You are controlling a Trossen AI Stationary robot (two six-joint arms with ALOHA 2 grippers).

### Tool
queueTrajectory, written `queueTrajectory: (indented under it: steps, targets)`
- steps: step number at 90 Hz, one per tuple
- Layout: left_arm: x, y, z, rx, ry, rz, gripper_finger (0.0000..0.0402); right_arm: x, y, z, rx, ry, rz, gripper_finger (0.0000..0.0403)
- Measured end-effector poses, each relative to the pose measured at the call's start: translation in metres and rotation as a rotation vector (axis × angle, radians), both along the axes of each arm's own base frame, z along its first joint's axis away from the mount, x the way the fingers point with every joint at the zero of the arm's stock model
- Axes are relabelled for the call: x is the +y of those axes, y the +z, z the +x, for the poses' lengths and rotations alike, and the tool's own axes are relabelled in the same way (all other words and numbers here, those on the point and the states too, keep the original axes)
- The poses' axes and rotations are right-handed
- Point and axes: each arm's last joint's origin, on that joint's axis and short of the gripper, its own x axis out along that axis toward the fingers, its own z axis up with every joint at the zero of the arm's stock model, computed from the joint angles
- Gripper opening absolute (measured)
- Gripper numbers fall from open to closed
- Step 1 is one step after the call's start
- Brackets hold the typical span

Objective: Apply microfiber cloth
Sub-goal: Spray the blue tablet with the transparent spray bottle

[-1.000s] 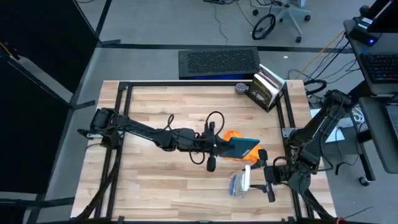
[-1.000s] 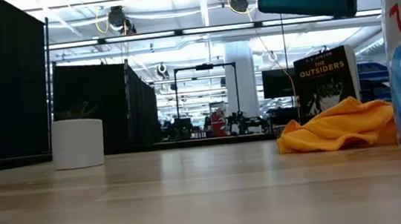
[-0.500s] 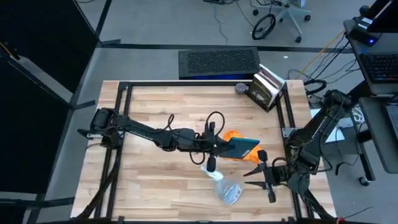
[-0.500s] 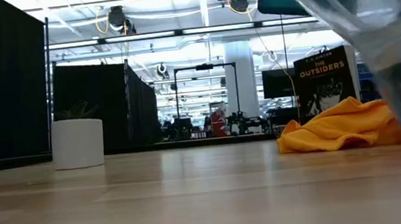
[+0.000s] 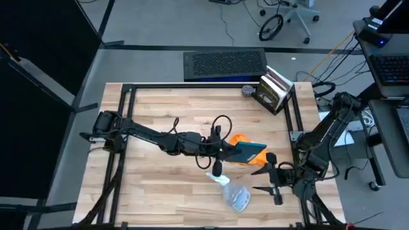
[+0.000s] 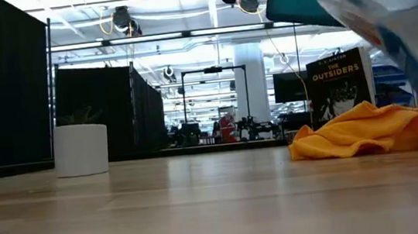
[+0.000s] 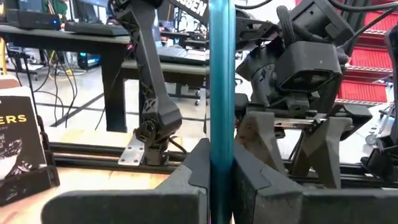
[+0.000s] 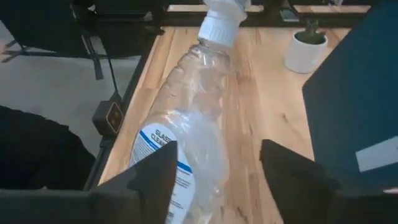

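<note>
**Tablet held above the cloth, bottle tilted**

The tablet point(image 5: 250, 151) is gripped edge-on by the left hand point(image 7: 211, 177), whose fingers point(image 7: 193, 171) are pressed against both of its faces. It is held clear of the counter point(image 5: 160, 108), right of the middle. In the low view it is seen as a teal slab point(image 6: 298, 2) hanging high above the wood.

The cloth point(image 5: 238, 139) is seen as a crumpled orange heap on the counter, partly hidden under the tablet in the high view. In the low view it point(image 6: 358, 132) rests on the wood in front of a book point(image 6: 338, 88) that stands by the far right corner.

The bottle point(image 5: 233, 191) is tilted near the front edge, towards the right, its white cap pointing at the left arm. The right hand point(image 5: 267, 179) is placed just beside it, towards the right edge, with its fingers point(image 8: 155, 171) spread wide and nothing between them; in the right wrist view the bottle point(image 8: 193, 112) is ahead of the gap.

A white pot point(image 6: 80, 149) with a plant is seen on the counter in the low view.
</note>
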Motion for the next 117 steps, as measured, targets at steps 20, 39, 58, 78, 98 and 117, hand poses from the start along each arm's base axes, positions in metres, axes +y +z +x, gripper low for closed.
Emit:
queueTrajectory:
  steps: [20,39,58,78,98,117]
  targets:
    - [0.0,0.0,0.0,0.001,0.0,0.0,0.0008,0.0,0.0,0.0,0.008,0.008,0.003,0.0262]
    - [0.0,0.0,0.0,0.002,0.0,0.0,0.0008,0.005,-0.007,0.003,0.026,-0.008,0.028,0.0256]
    - [0.0,0.0,0.0,0.003,0.0,0.0,0.0008,0.021,-0.019,0.015,0.002,0.005,0.036,0.0255]
    - [0.0,0.0,0.0,0.003,0.0,0.0,0.0008,0.027,-0.024,0.008,0.052,0.003,0.118,0.0254]
    - [0.0,0.0,0.0,0.002,0.001,0.016,0.0008,0.04,-0.04,0.005,0.102,-0.033,0.179,0.0254]
    - [0.0,-0.001,0.0,0.004,0.001,0.018,0.0008,0.053,-0.079,0.013,0.226,-0.083,0.173,0.0254]
